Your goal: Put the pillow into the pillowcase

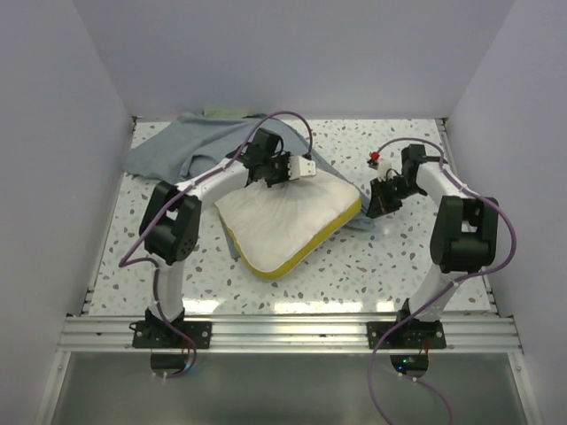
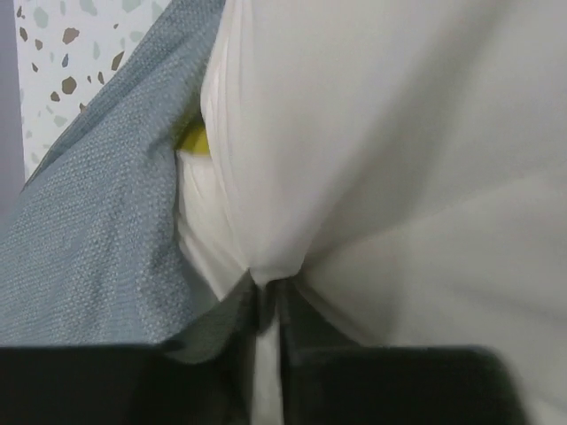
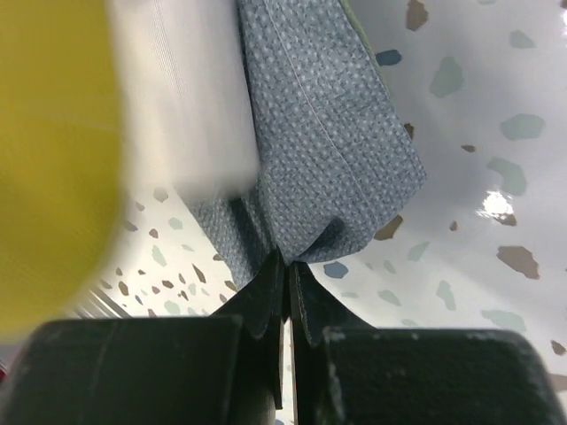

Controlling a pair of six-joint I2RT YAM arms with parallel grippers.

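The pillow (image 1: 288,221), cream-white on top with a yellow edge, lies in the middle of the table. The grey-blue pillowcase (image 1: 190,146) is bunched at the back left and runs under the pillow; a corner shows at the pillow's right end. My left gripper (image 1: 285,170) is at the pillow's far edge, slightly open around a pinch of its white cloth (image 2: 372,159), with pillowcase cloth (image 2: 97,239) to its left. My right gripper (image 1: 370,208) is at the pillow's right corner, shut on the pillowcase corner (image 3: 328,168), beside the blurred yellow pillow edge (image 3: 53,150).
The speckled terrazzo table (image 1: 390,266) is walled by pale panels at left, back and right. An aluminium rail (image 1: 283,332) runs along the near edge, holding both arm bases. Purple cables loop over both arms.
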